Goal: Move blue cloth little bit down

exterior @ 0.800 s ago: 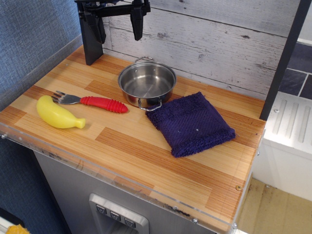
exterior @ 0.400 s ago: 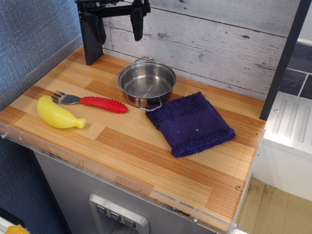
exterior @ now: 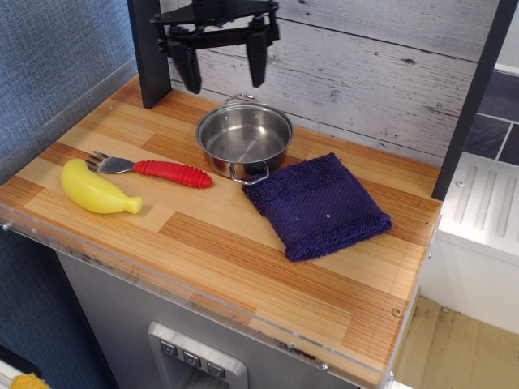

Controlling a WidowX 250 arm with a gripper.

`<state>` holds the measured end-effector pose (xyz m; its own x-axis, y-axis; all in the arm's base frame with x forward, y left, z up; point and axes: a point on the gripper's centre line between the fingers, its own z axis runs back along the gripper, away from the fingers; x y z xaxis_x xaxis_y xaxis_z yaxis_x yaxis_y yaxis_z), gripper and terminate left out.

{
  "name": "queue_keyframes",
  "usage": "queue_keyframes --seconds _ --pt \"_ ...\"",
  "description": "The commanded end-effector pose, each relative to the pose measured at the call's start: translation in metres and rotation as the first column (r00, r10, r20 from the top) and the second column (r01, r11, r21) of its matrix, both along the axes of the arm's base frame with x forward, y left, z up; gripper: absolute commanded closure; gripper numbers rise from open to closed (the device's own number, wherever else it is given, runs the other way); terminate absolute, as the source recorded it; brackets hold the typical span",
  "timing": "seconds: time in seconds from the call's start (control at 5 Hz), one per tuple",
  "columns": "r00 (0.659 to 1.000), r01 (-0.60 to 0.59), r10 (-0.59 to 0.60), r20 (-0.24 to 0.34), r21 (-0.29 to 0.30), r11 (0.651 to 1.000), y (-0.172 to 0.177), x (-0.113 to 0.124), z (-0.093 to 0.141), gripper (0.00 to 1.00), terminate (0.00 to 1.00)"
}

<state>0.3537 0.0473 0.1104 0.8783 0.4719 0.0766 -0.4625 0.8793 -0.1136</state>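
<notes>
The claw (exterior: 223,69) hangs above the steel pot (exterior: 244,139), fingers spread wide, holding and touching nothing; the blue cloth (exterior: 317,206) lies flat just beside the pot.

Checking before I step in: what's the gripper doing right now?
Gripper: jaws open, holding nothing, hanging above the steel pot, clear of the blue cloth.

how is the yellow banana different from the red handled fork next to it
The banana is plain yellow and plump; the fork is slim, with a ribbed red handle and grey metal tines. The banana lies nearer the counter's front edge, the fork just behind it. Both lie flat, left of the pot.
</notes>
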Motion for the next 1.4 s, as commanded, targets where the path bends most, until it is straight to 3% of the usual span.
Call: queue_keyframes --seconds 0.0,0.6,1.0,1.2 --pt "0.961 0.264 -0.267 0.066 0.049 0.963 -0.043 -0.016 0.007 0.00 0.00" --pt "0.895 0.444 -0.447 0.014 0.088 0.892 -0.099 -0.015 -0.038 0.00 0.00" --pt "0.891 0.454 -0.452 -0.038 0.104 0.885 -0.098 -0.007 -0.071 0.00 0.00" --pt "0.894 0.448 -0.448 -0.028 0.115 0.887 -0.097 -0.002 -0.082 0.00 0.00"
